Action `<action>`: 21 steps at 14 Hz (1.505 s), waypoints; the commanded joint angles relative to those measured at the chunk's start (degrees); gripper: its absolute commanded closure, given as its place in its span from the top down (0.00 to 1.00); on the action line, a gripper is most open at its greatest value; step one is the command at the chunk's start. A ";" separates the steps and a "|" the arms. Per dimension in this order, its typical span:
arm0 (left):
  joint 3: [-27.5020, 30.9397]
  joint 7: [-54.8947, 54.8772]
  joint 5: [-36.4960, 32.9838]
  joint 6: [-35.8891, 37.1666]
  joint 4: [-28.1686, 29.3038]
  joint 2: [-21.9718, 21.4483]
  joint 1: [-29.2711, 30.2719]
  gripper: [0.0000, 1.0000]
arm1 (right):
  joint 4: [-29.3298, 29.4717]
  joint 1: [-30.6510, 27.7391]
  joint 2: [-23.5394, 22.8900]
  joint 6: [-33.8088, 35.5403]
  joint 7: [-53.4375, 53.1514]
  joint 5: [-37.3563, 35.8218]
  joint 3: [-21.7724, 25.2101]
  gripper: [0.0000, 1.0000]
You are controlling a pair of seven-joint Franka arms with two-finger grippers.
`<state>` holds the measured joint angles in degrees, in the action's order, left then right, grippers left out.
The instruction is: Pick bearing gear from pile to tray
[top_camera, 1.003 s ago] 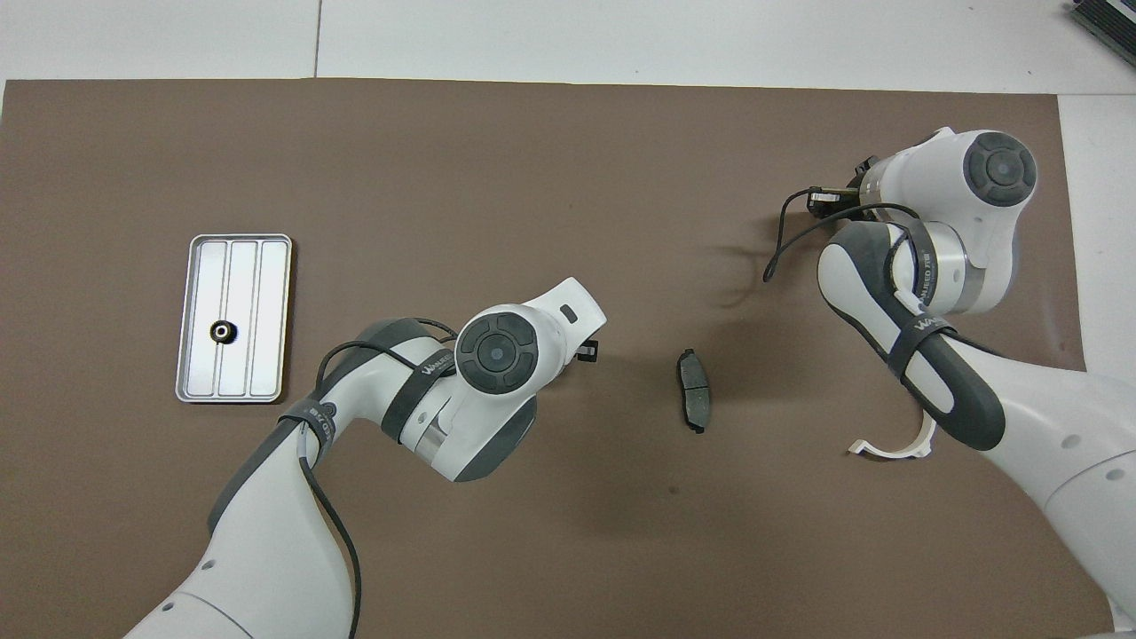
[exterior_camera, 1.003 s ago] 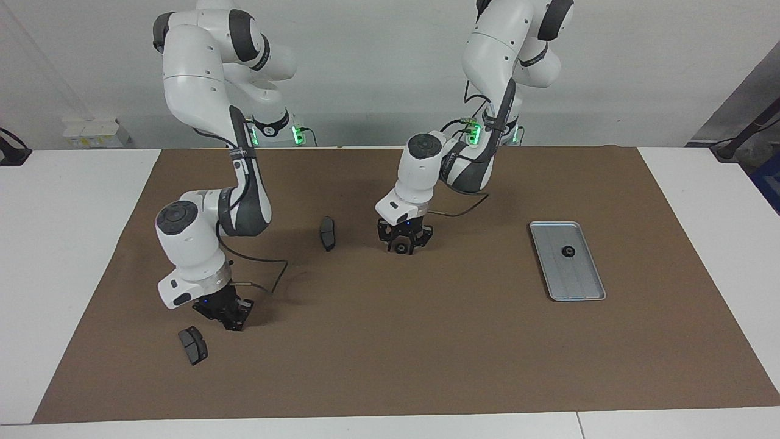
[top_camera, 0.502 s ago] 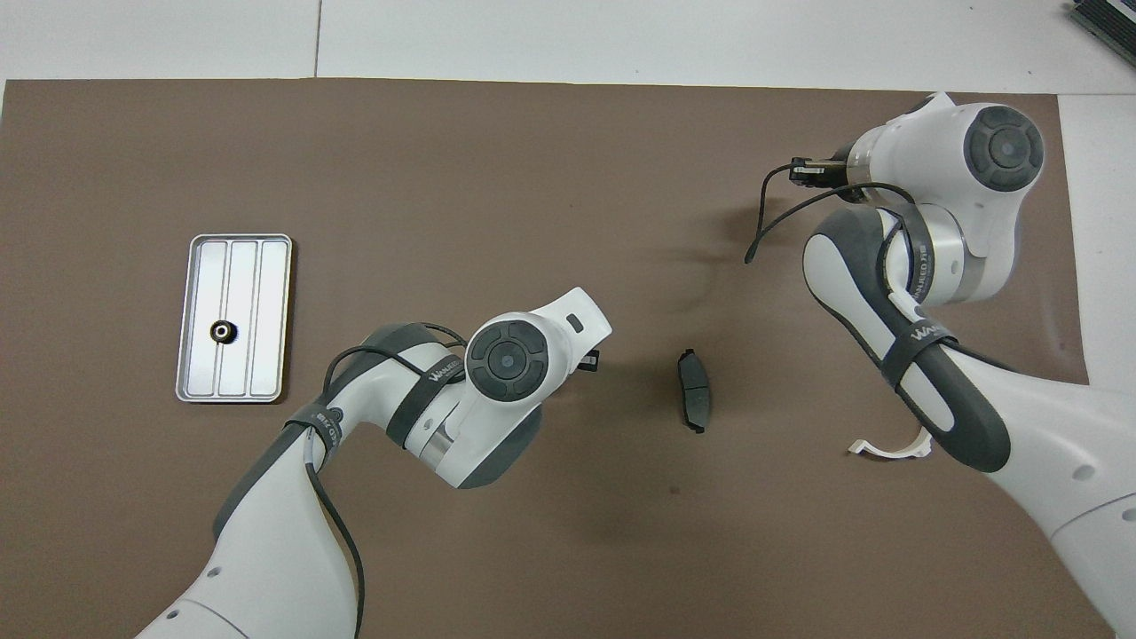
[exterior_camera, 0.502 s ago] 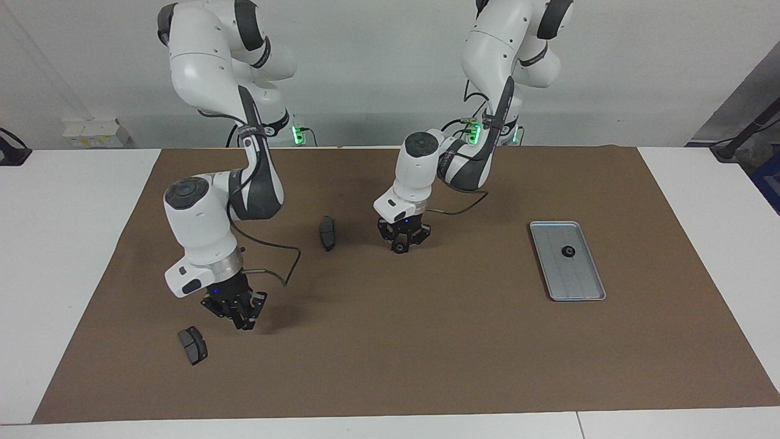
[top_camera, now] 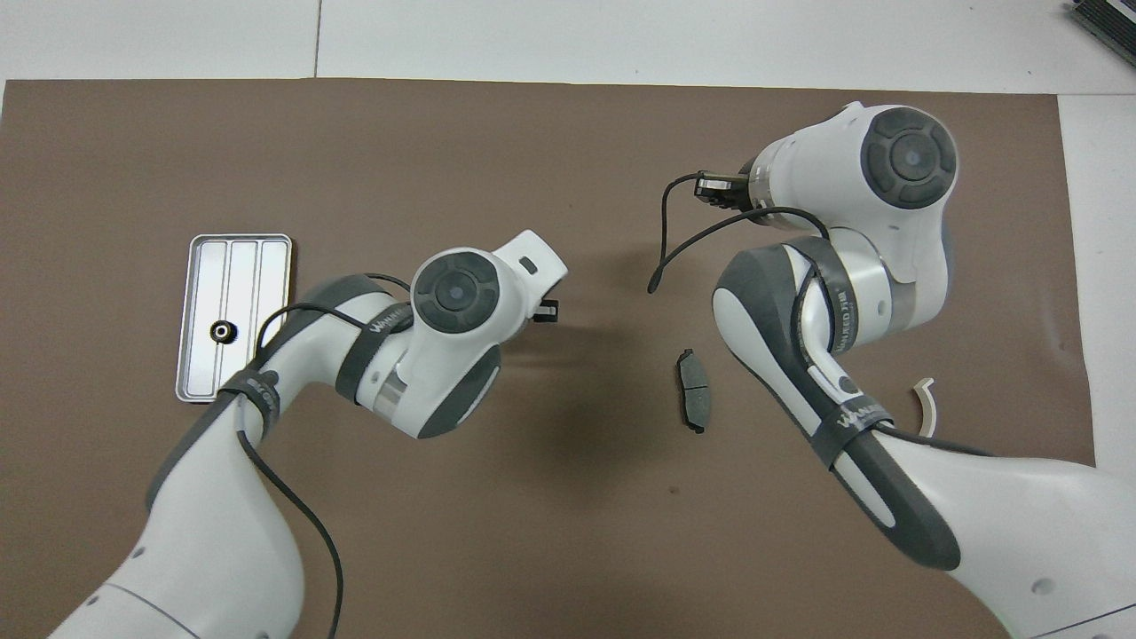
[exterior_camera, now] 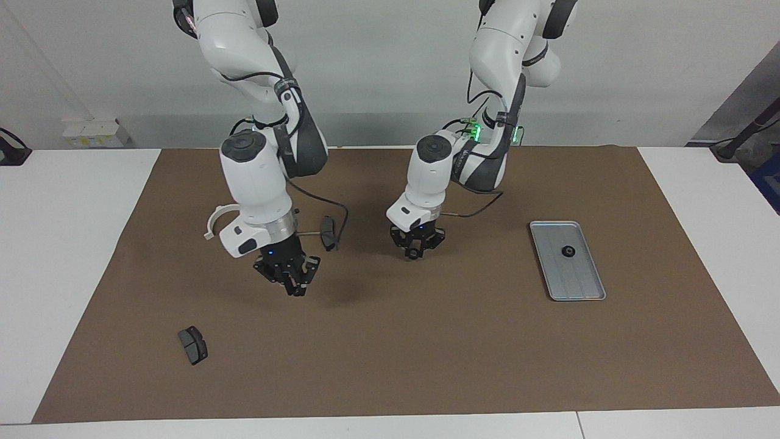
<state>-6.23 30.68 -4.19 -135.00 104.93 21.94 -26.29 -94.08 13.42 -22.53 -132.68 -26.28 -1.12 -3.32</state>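
Observation:
The silver-grey tray (exterior_camera: 576, 280) lies at the left arm's end of the mat, with one small black bearing gear (exterior_camera: 567, 251) in it. Both also show in the overhead view: tray (top_camera: 266, 293), gear (top_camera: 219, 331). My left gripper (exterior_camera: 415, 247) hangs just above the middle of the mat, shut on another small black round gear (exterior_camera: 414, 252). My right gripper (exterior_camera: 289, 277) is raised over the mat, beside a brake pad. My left gripper is hidden under its wrist in the overhead view.
One dark brake pad (exterior_camera: 328, 233) (top_camera: 694, 401) lies between the two grippers. A second pad (exterior_camera: 192, 344) lies farther from the robots, toward the right arm's end. A white curved arc (exterior_camera: 213, 221) (top_camera: 926, 404) lies by the right arm.
My right gripper has risen from beside the farther brake pad and swung toward the middle of the mat. My left gripper has shifted slightly toward the tray, and has shut on the gear.

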 commanded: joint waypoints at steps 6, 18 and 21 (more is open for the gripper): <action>-0.71 -16.31 3.39 10.71 1.84 -8.04 24.24 0.02 | -3.39 13.10 -0.23 -1.26 -13.25 -1.16 -0.02 0.00; -0.45 -33.23 4.71 2.29 22.95 -16.05 31.30 0.59 | -11.48 19.28 -2.62 -8.65 -24.61 -8.72 -0.11 1.00; -0.53 -33.14 4.63 2.11 21.73 -15.53 31.21 1.00 | -11.48 15.25 1.16 -7.25 -22.16 -8.72 -0.11 1.00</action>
<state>-7.12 -1.79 -0.43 -131.73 125.57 8.04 5.47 -103.61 31.99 -25.47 -140.54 -49.18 -8.33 -3.00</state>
